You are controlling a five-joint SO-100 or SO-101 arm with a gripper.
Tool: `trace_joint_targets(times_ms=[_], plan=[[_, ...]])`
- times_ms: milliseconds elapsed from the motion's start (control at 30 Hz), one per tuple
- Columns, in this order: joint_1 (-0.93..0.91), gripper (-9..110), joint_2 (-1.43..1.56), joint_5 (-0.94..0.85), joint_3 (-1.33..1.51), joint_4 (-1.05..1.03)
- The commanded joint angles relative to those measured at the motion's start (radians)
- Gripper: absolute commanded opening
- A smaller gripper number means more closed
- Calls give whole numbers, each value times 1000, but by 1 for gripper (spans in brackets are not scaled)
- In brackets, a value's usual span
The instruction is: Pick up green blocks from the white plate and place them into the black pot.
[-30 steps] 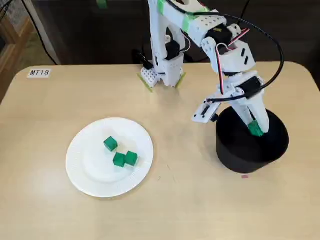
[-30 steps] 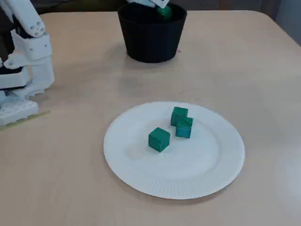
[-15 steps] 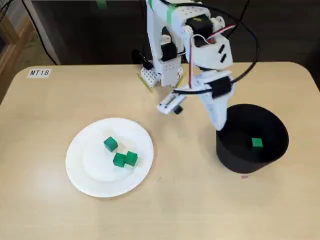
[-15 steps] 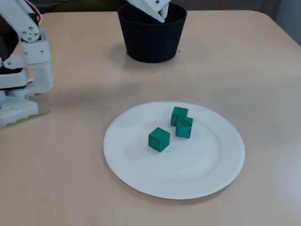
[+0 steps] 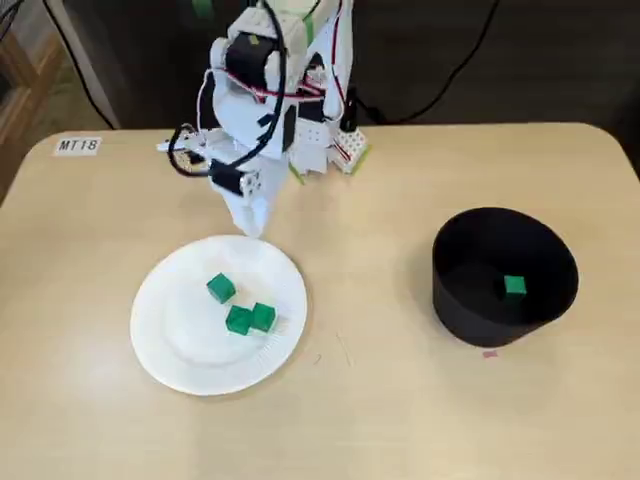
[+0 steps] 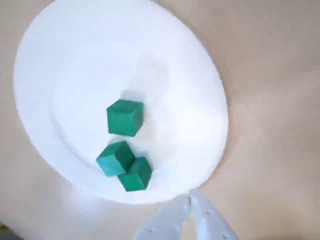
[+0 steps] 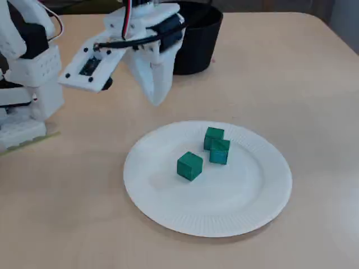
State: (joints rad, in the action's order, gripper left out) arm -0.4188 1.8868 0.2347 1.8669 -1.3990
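Claw (image 7: 157,100) is pressed together, nothing in it. In the wrist view I see both fingers meeting at a thin seam. It hangs tip-down, clear of the tabletop (image 5: 380,400), just off the rim of the white paper plate (image 5: 180,340) on the side nearest the arm base.

Three green blocks are on the plate, all just past the claw tip toward the plate's middle:
- lone block (image 5: 221,289): closest to the claw, apart from the other two
- second block (image 5: 238,320) and third block (image 5: 263,317): touching each other, a bit further from the claw than the lone one

In the wrist view the pair sits nearer the claw's edge of the frame than the lone block, all up and to the left of the fingers.

The black pot (image 5: 470,312) is well apart from the claw, far to its right in the fixed view taken from above, and behind the claw in the low fixed view. A fourth green block (image 5: 514,286) lies on the pot's floor.

An "MT18" label (image 5: 78,145) is stuck on the tabletop corner, left of the claw in that same view from above.
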Motion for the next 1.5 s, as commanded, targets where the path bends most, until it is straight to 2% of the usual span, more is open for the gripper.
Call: trace_joint_targets(times_ms=[0,33,200,533,833,1133,1233,1367,1467], plan=[[-44,6,-72,18,-69,-46],[-51,12,-107,15,-86,-71],[-66,31,-163,-34,-114,-74],[-69,40,-327,-84,-196,-25],[-75,36,-506,-110,-359,-20],[-74,30,-607,-103,-403,14],[-77,24,-646,-89,-423,54],[-81,-2,-744,-69,-537,60],[-83,-2,-782,-101,-623,31]])
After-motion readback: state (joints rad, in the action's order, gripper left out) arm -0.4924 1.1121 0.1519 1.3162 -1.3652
